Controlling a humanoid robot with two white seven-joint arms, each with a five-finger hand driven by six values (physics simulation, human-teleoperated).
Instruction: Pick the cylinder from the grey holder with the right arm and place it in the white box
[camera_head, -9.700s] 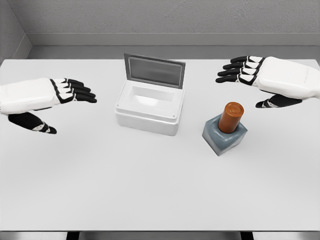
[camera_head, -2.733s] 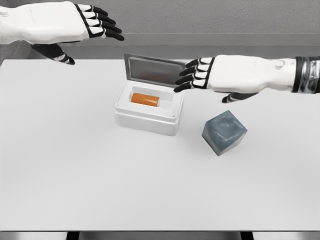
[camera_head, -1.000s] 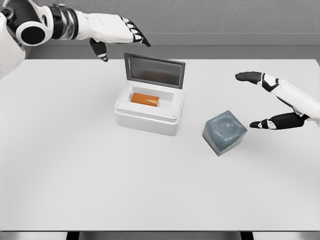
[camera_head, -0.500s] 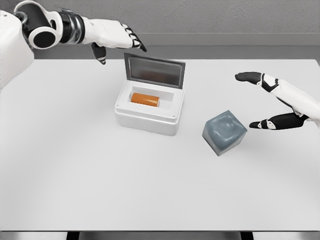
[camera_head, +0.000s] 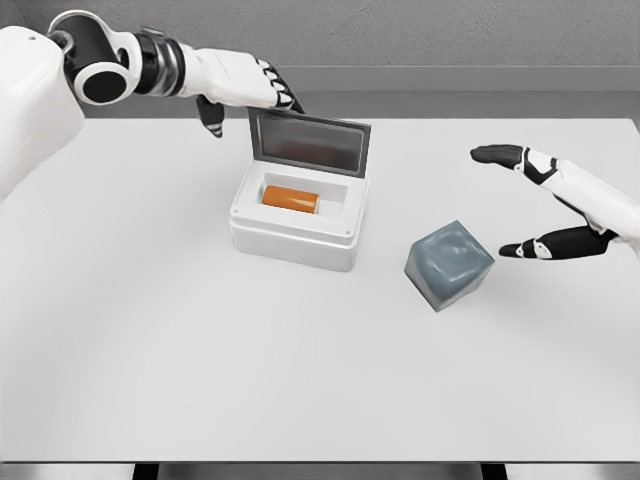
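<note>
The right hand (camera_head: 560, 205) is hanging open at the right side of the table (camera_head: 200, 350), fingers stretched out straight and thumb spread below them, holding nothing and touching nothing. The grey holder (camera_head: 449, 263) is sitting just to its lower left, apart from the thumb tip, with no cylinder in it. Further to the left of that hand, the orange cylinder (camera_head: 290, 198) is lying on its side inside the white box (camera_head: 297, 235), whose lid (camera_head: 308, 141) is standing raised at the back.

The left hand (camera_head: 245, 85) is reaching in from the upper left, fingers extended and loosely together, gripping nothing; its fingertips (camera_head: 290, 103) are lying right at the lid's upper left corner, though whether they are touching it cannot be told.

Compared with half a second ago, the right hand is staying in the same pose, while the left hand is moving lower and closer to the lid corner. The cylinder, box and holder are lying where they were.
</note>
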